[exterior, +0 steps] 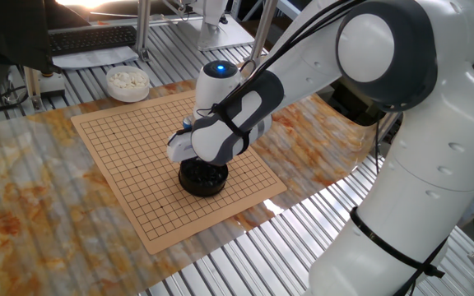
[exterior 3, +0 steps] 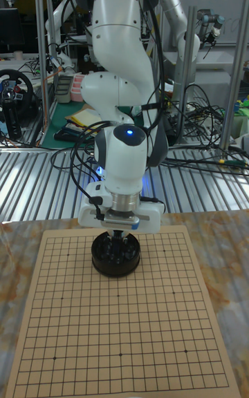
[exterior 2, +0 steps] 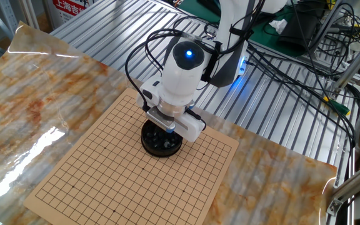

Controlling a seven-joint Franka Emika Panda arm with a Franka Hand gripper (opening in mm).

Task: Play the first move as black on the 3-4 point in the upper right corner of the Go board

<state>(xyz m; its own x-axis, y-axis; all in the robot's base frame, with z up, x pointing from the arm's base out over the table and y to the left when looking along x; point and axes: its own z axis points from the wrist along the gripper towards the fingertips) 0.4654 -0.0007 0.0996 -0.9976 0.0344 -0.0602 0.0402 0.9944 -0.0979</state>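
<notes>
Sitting just off the middle of the board's far edge in one fixed view, a white bowl [exterior: 127, 82] holds pale stones. The Go board [exterior: 122, 177], tan wood ruled with thin black lines, lies on a rust-streaked glossy sheet [exterior: 23, 197] over the ribbed metal table [exterior: 245, 255]. Near the board's robot-side edge stands a squat round black bowl [exterior: 202, 178] of glossy black stones [exterior 3: 116, 249]; no single one can be picked out. The gripper [exterior 3: 117, 236] reaches down into that bowl; the wrist hides its closed fingers, so I cannot tell whether they are pinching anything.
</notes>
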